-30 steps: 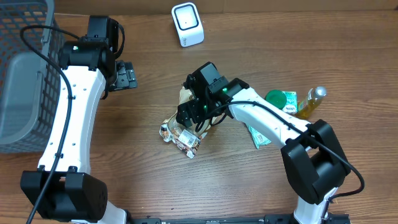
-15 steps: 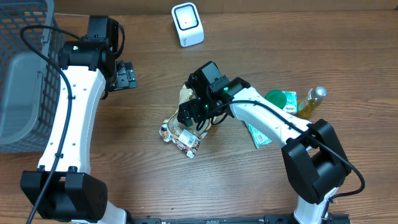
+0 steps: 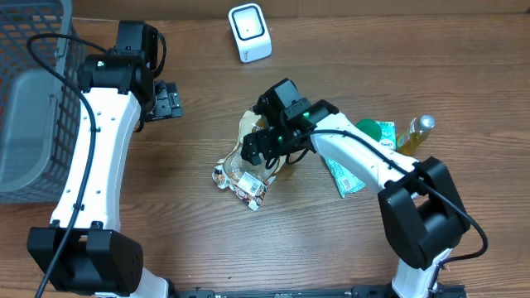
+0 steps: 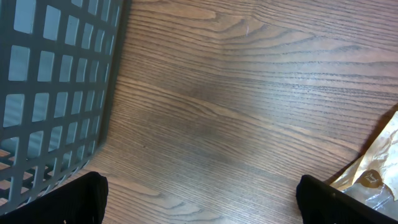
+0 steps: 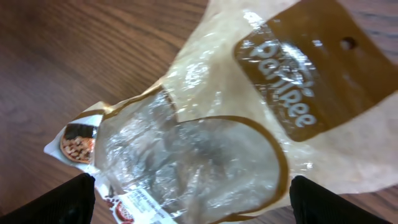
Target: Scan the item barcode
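Tan-and-clear snack bag (image 5: pixel 224 143) lies mid-desk (image 3: pixel 331 248), well apart from white scanner (image 3: pixel 249 31). R claw (image 3: pixel 255 149) over bag, jaws wide apart. L claw (image 3: pixel 168 101) also apart, nr basket (image 3: pixel 33 99).

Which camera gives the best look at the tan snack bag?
The right wrist view: the snack bag fills the frame, brand panel and clear window plain. Overhead shows it small and partly covered. Left wrist catches only a corner.
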Robot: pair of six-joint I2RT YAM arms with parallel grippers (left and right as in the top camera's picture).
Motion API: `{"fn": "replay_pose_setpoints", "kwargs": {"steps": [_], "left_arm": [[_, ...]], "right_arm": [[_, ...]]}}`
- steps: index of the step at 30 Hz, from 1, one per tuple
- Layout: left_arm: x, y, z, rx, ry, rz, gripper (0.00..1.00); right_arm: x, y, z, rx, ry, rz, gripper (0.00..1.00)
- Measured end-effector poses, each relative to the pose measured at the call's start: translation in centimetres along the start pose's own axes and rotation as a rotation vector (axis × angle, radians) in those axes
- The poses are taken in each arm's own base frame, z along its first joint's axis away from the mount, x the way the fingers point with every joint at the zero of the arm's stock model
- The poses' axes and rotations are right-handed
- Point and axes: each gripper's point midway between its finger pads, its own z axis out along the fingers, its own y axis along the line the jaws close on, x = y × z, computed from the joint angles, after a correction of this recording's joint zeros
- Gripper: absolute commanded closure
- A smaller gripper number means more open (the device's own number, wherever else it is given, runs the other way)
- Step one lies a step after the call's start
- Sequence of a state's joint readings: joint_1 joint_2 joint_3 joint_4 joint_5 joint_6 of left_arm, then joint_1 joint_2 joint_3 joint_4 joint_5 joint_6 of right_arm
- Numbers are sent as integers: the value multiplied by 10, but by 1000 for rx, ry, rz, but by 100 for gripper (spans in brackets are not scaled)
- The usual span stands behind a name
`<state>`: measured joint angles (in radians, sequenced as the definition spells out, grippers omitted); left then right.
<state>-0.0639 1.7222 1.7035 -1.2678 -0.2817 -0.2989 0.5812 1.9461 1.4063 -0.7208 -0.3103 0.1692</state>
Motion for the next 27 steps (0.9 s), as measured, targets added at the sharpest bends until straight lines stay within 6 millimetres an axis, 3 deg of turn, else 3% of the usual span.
{"fn": "replay_pose_setpoints", "kwargs": {"steps": [27], "left_arm": [[-3, -1, 0, 6, -11, -3, 0]], "right_arm": [[-6, -50, -16, 39, -10, 133, 0]]}}
